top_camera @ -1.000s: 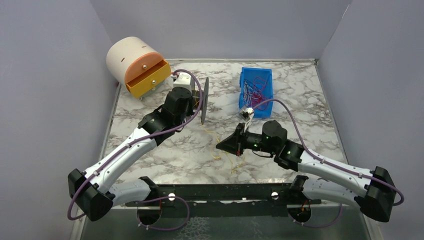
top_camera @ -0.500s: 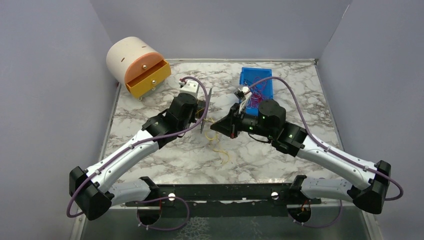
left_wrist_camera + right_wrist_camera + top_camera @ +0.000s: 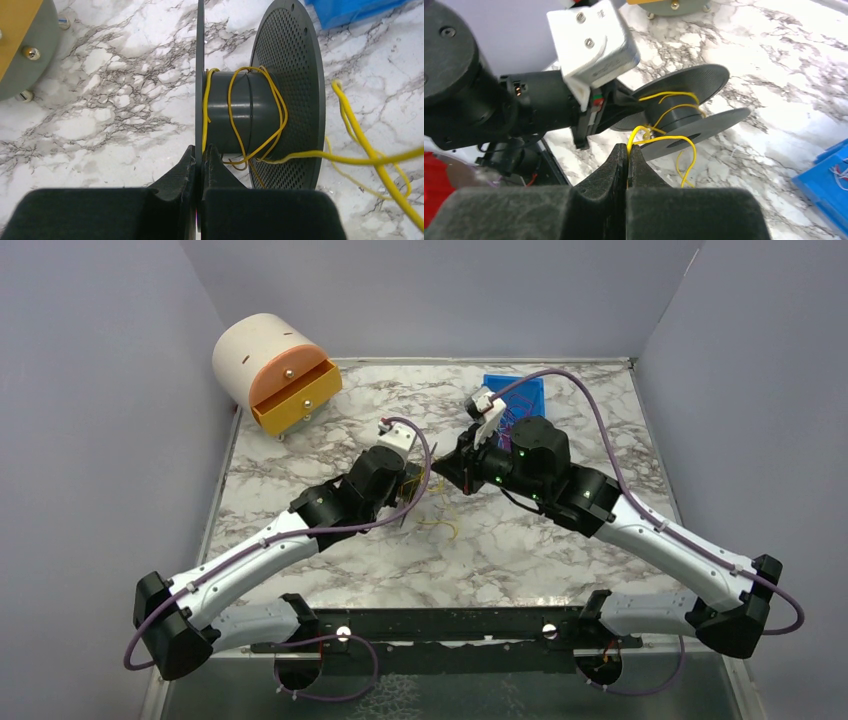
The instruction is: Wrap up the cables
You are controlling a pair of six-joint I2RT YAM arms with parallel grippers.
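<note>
A dark grey spool (image 3: 240,112) with two round flanges is held off the marble table. My left gripper (image 3: 201,150) is shut on the edge of its thin plain flange (image 3: 200,75); the other flange (image 3: 292,75) is perforated. A yellow cable (image 3: 360,160) is looped a few turns round the hub and trails off to the right. My right gripper (image 3: 628,148) is shut on that yellow cable (image 3: 674,137) just in front of the spool (image 3: 676,112). From above, both grippers (image 3: 415,495) (image 3: 440,468) meet mid-table, with slack yellow cable (image 3: 445,525) lying below them.
A blue bin (image 3: 520,400) with several thin red and purple cables sits at the back right, partly behind my right arm. A cream cylindrical drawer unit (image 3: 255,350) with a yellow drawer (image 3: 295,400) pulled out stands at the back left. Grey walls enclose the table.
My right gripper has carried the yellow cable away from the near edge, up to the spool. My left gripper has brought the spool nearer. Less cable lies on the table.
</note>
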